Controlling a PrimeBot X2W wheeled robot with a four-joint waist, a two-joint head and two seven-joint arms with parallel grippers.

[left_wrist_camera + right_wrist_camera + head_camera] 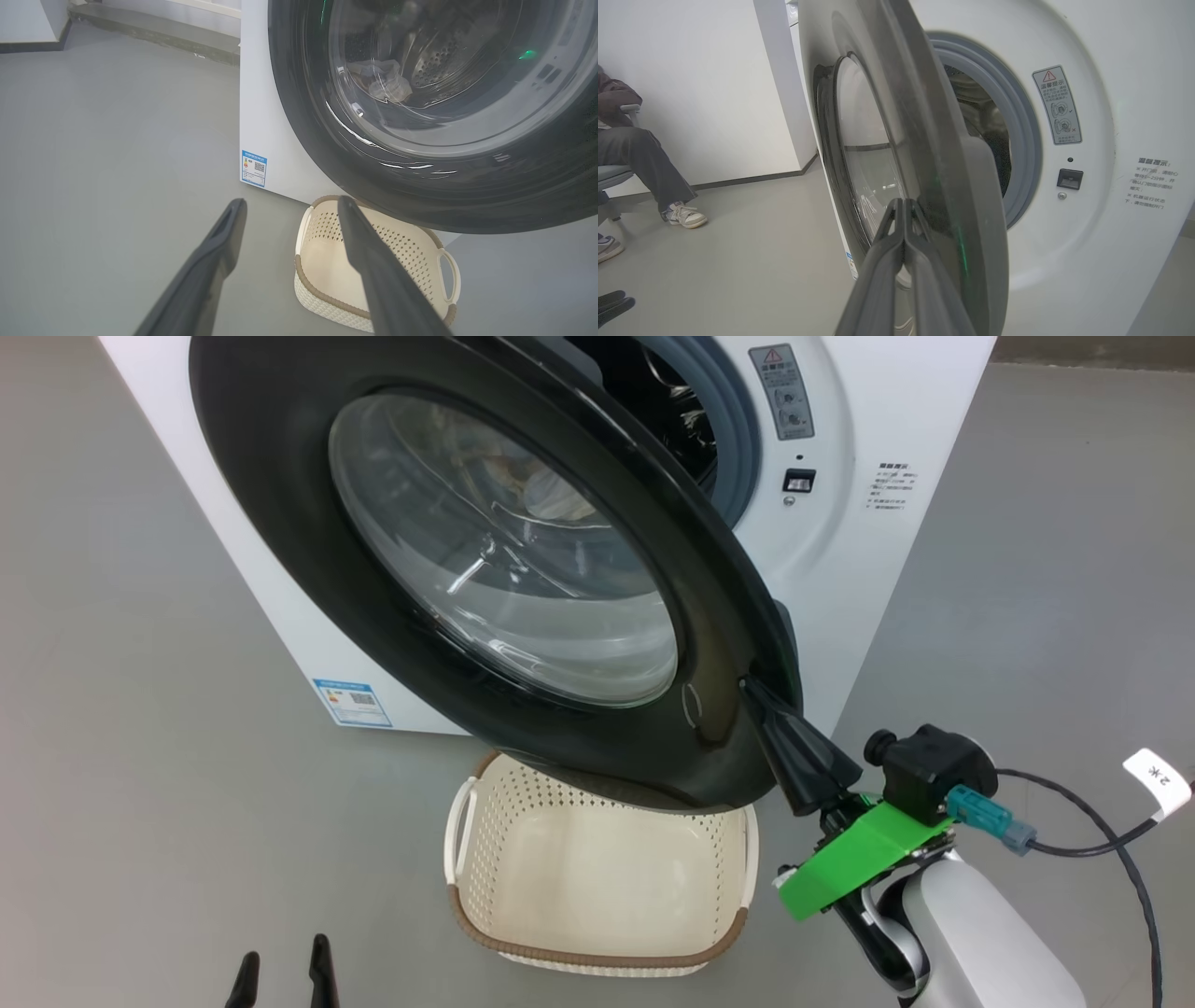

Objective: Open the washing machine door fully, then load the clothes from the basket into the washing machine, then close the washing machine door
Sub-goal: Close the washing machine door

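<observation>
My right claw (750,689) is pressed together with nothing in it, tips against the free edge of the door (261,551). That door stands part-way out from the washing machine (840,569). My left claw (285,961) is spread wide, low in front of the machine, over a smooth, matte grey floor (140,756). The basket (597,957) sits on that floor just before the machine, tucked under the door's lower rim. Clothes (383,84) show through the glass, inside the drum (434,60). Past the machine's hinge side there is a plain white wall (714,70) and a person (640,154) seated, well apart.
</observation>
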